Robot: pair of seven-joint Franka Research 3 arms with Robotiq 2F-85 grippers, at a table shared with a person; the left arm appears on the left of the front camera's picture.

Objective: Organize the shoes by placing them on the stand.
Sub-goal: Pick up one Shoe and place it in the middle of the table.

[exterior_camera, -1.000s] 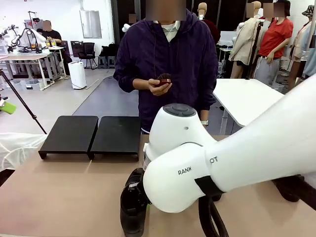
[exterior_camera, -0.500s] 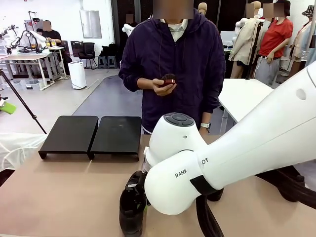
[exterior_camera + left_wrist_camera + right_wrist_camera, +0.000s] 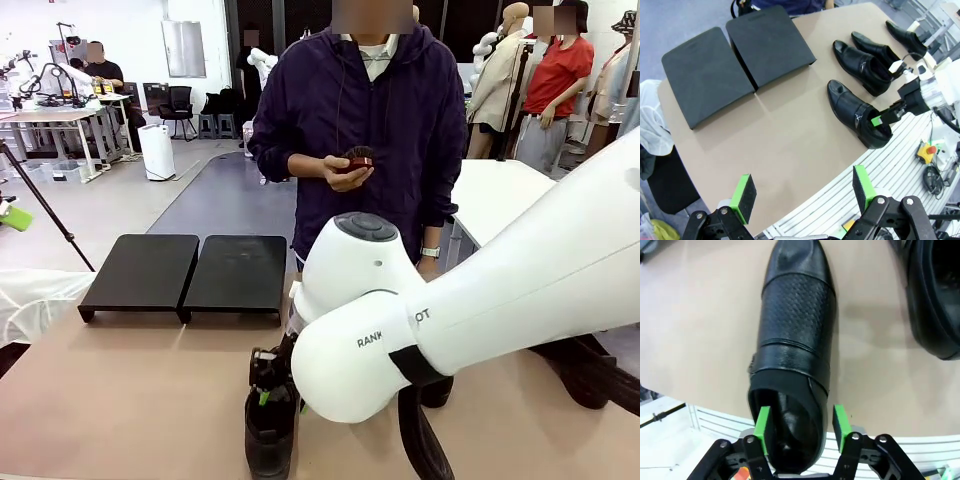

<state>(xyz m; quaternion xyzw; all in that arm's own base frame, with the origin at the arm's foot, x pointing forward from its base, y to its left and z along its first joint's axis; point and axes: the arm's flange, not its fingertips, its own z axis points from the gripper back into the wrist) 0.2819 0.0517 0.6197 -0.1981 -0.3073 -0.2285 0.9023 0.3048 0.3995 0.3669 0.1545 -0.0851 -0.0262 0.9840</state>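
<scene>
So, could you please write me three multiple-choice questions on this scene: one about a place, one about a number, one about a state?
1. Where does the shoe at the right gripper lie?
A. on the stand
B. on the tabletop, by the robot's edge
C. on the floor

2. How many black shoes lie on the tabletop?
A. two
B. three
C. four

3. How is the left gripper?
A. open, nothing between its pads
B. shut on a shoe
C. shut on nothing

Answers:
1 B, its heel is at the tabletop's edge, apart from the stand.
2 C, the left wrist view shows four.
3 A, its green pads stand wide apart above the tabletop's edge.
</scene>
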